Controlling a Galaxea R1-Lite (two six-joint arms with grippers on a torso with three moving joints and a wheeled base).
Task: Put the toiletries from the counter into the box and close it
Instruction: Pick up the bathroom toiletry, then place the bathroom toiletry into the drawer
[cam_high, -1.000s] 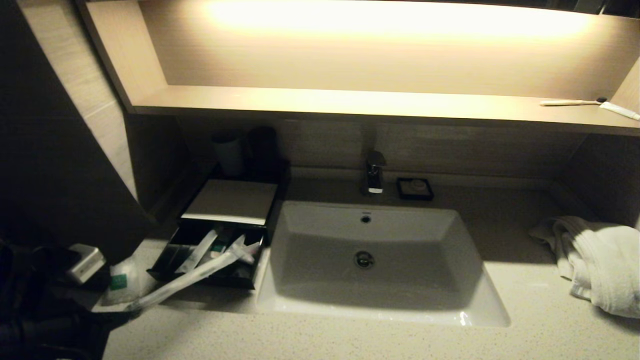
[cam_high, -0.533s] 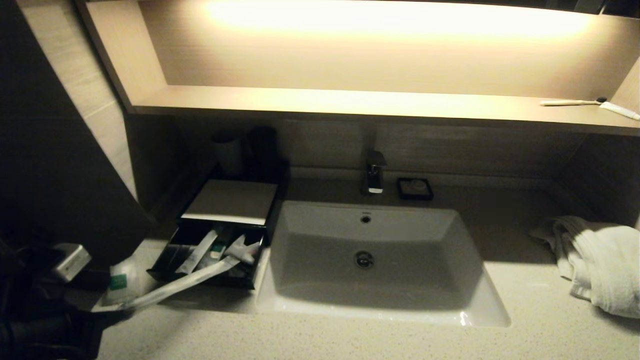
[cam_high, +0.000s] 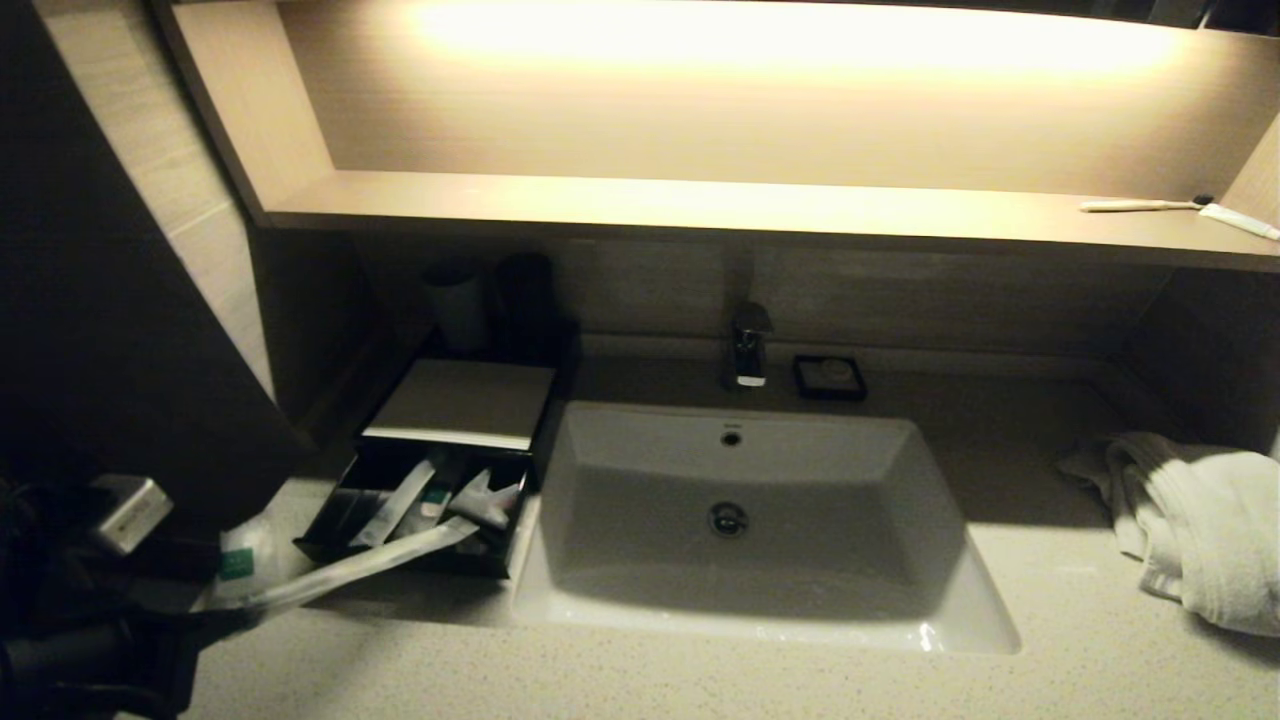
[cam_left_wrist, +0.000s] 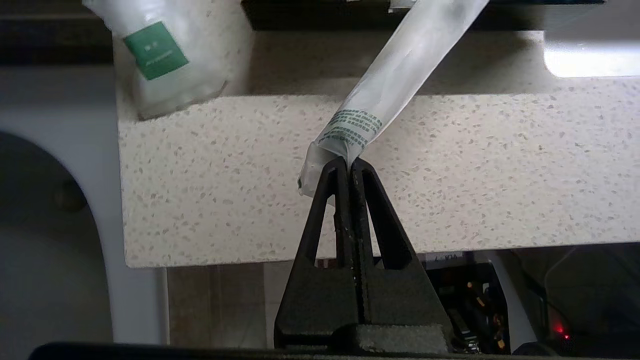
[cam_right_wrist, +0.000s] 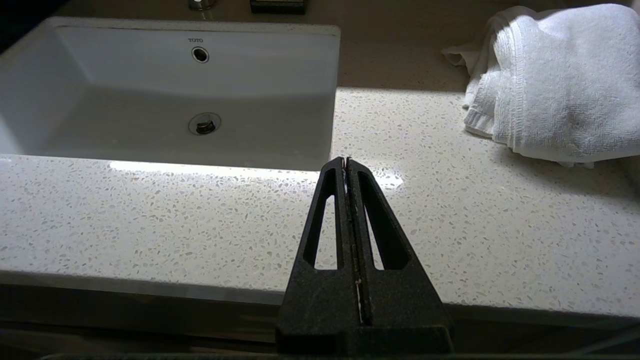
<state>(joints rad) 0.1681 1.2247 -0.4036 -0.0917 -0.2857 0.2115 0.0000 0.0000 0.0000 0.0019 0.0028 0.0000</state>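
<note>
A black box (cam_high: 330, 540) with its drawer pulled open stands left of the sink and holds several white sachets (cam_high: 400, 500). My left gripper (cam_left_wrist: 347, 161) is shut on the near end of a long white plastic packet (cam_left_wrist: 400, 65), also seen in the head view (cam_high: 350, 567); its far end rests over the drawer's front edge. A clear pouch with a green label (cam_left_wrist: 160, 55) lies on the counter beside it (cam_high: 240, 560). My right gripper (cam_right_wrist: 346, 161) is shut and empty, well above the counter's front edge, out of the head view.
A white sink (cam_high: 740, 520) with a tap (cam_high: 748, 345) fills the middle. A small black soap dish (cam_high: 828, 376) stands behind it. A white towel (cam_high: 1190, 520) lies at the right. A toothbrush (cam_high: 1140, 205) lies on the lit shelf. Dark cups (cam_high: 490, 300) stand behind the box.
My left arm has risen a little, and the long packet has moved a little with it. The right arm has not moved.
</note>
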